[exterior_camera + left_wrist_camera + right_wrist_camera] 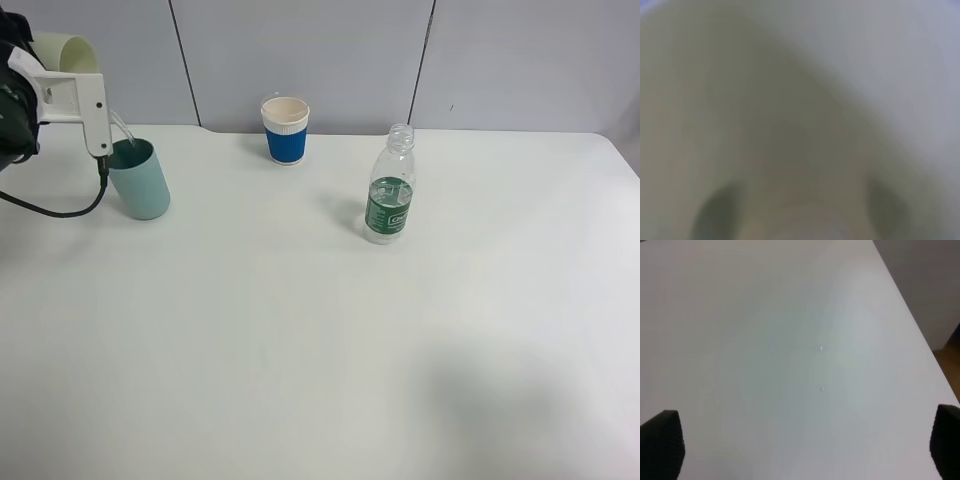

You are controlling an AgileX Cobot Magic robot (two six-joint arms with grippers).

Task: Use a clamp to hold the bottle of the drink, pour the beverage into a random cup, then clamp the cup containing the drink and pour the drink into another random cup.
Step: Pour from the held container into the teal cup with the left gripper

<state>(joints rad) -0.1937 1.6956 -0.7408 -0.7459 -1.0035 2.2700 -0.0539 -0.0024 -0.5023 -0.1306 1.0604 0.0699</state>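
At about ten o'clock on the white bench (320,350), the left claw (75,85) is pinching the pale yellow-green tumbler (68,52) and holding it tipped over, its mouth turned down toward the light teal tumbler (138,178). A thin clear stream of the beverage (123,127) runs from the tipped rim into the teal tumbler's darker inside. The teal tumbler stands upright on the bench, directly below the claw's white side plate, and a black cable (55,208) loops down beside it at its nine o'clock side.

The left wrist view is filled by the blurred pale outer wall of the yellow-green tumbler (790,125) — only two dark, blurred fingertips can also be made out there, at the bottom left and bottom right.

At twelve o'clock, near the back edge, stands a white paper cup with a blue sleeve (286,130). The small clear bottle with the dark green label (389,186) stands upright and uncapped at roughly one o'clock, well apart from both tumblers.

The right claw (805,442) is spread wide over bare bench (790,340) — only its two dark fingertips (662,442) show, with nothing between them.
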